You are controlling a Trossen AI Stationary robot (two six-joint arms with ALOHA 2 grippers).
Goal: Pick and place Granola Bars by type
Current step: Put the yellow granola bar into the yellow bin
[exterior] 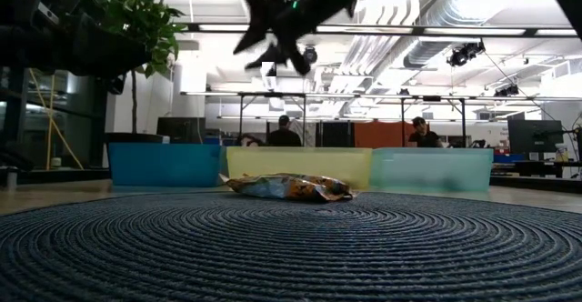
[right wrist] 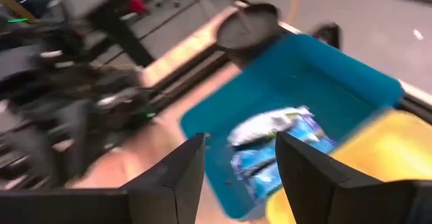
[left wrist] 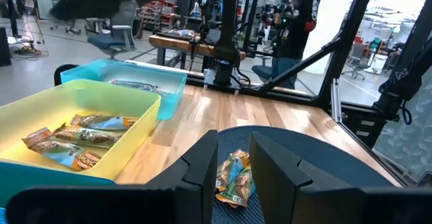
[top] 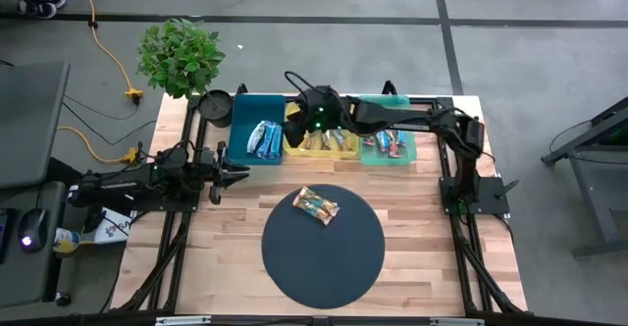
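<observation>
Above the yellow bin's left end, the right claw (right wrist: 235, 158) hangs open, empty.

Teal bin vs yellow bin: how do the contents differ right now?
The teal bin holds blue-white bars; the yellow bin holds tan-gold bars. The right gripper, open and empty, hovers over the yellow bin's left end, pointing toward the teal bin. Both are long plastic bins standing side by side at the table's far edge.
</observation>
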